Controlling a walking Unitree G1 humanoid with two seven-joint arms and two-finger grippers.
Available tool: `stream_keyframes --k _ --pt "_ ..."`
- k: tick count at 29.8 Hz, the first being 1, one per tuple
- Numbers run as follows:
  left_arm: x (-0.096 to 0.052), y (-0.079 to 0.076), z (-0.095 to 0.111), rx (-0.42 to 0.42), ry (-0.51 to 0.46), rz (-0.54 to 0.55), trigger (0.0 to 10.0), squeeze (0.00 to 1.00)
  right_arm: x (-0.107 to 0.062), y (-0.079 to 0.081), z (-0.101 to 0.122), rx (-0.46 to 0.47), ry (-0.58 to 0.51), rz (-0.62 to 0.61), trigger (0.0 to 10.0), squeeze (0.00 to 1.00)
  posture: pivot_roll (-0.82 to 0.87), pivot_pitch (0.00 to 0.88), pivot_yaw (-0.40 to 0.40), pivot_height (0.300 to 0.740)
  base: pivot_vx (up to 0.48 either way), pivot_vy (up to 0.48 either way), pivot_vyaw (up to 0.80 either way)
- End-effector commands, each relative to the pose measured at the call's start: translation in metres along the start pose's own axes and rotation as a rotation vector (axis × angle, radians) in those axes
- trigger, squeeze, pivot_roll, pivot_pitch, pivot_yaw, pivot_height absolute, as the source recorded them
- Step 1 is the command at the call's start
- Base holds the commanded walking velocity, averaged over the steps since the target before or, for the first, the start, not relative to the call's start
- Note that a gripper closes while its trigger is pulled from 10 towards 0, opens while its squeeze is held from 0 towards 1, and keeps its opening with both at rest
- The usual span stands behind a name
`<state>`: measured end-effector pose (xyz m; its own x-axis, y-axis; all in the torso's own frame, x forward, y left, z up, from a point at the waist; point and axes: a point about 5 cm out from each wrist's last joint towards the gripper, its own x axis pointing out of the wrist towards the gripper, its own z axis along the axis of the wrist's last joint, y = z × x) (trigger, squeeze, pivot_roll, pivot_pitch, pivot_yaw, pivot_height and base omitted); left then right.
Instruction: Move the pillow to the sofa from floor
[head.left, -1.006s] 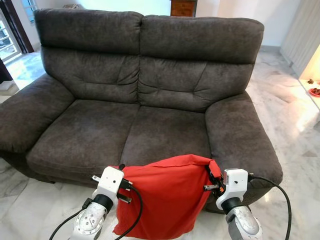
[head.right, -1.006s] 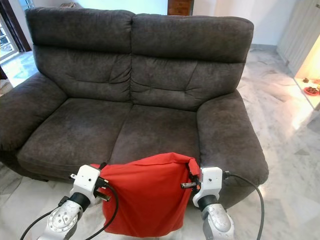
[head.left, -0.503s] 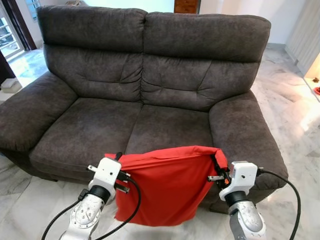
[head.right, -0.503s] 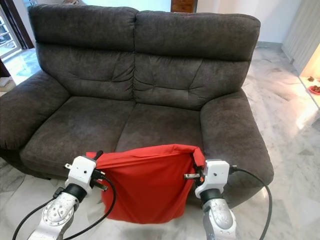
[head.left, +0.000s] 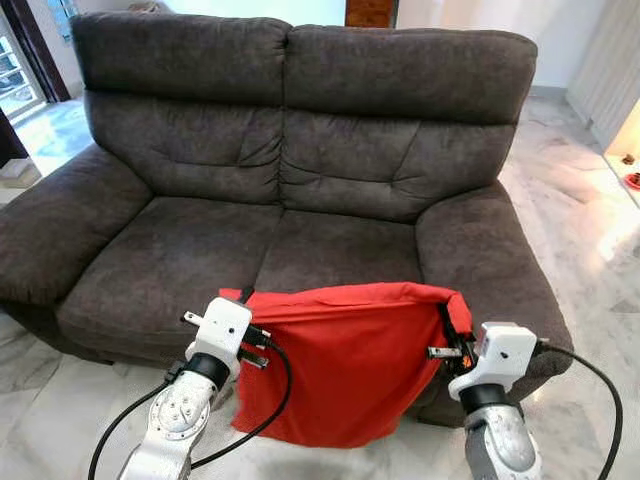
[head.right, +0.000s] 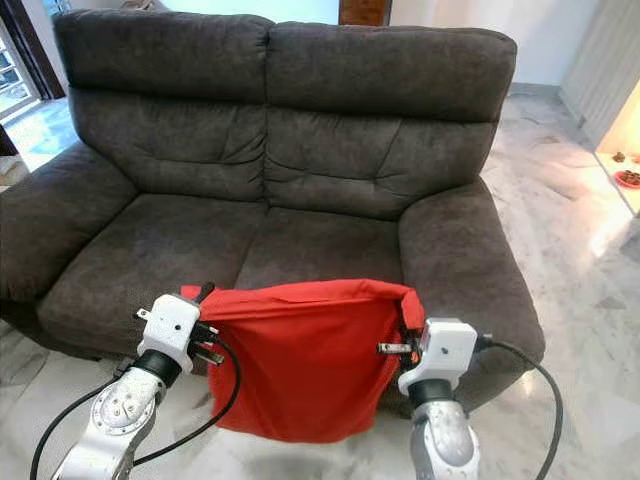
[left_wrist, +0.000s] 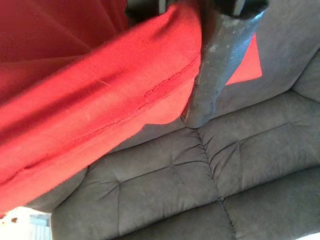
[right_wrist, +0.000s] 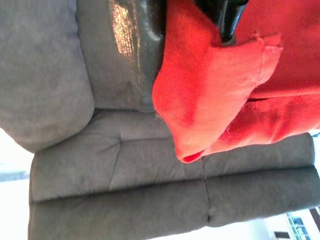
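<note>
You hold the red pillow (head.left: 345, 365) by its two upper corners so it hangs flat, clear of the floor, just in front of the sofa (head.left: 300, 180) seat edge. The left gripper (head.left: 243, 296) pinches the left corner; the right gripper (head.left: 447, 322) pinches the right corner. Both silver arms reach forward and upward at like height, well apart, keeping the top edge taut.

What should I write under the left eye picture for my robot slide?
Left gripper and right gripper hold a red pillow by its top corners before the dark sofa.
</note>
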<state>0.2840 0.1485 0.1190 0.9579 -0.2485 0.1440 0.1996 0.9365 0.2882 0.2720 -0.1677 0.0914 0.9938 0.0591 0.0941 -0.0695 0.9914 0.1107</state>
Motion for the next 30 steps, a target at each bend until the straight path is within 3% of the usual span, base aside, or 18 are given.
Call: stream_keyframes --k 1,16,21,26,30 --pt "0.005 0.018 0.023 0.028 -0.102 0.063 10.0 0.0 -0.002 -0.01 0.005 0.011 -0.031 -0.071 10.0 0.0 0.01 0.048 0.047 0.74 0.0 0.0 0.0" --pt "0.009 0.015 0.024 0.02 -0.095 0.025 10.0 0.0 -0.01 -0.01 -0.001 0.022 -0.014 -0.114 10.0 0.0 0.0 0.027 0.071 0.74 0.0 0.0 0.0" --pt "0.009 0.017 0.025 0.022 -0.099 0.029 10.0 0.0 -0.005 -0.011 0.007 0.001 -0.046 -0.109 10.0 0.0 0.0 0.028 0.071 0.74 0.0 0.0 0.0" --pt "0.013 0.019 0.031 0.023 -0.116 0.035 10.0 0.0 0.008 -0.018 0.029 -0.034 -0.125 -0.132 10.0 0.0 0.01 0.038 0.065 0.74 0.0 0.0 0.0" --pt "0.014 0.019 0.03 0.02 -0.116 0.037 10.0 0.0 0.009 -0.017 0.031 -0.028 -0.129 -0.123 10.0 0.0 0.0 0.044 0.06 0.74 0.0 0.0 0.0"
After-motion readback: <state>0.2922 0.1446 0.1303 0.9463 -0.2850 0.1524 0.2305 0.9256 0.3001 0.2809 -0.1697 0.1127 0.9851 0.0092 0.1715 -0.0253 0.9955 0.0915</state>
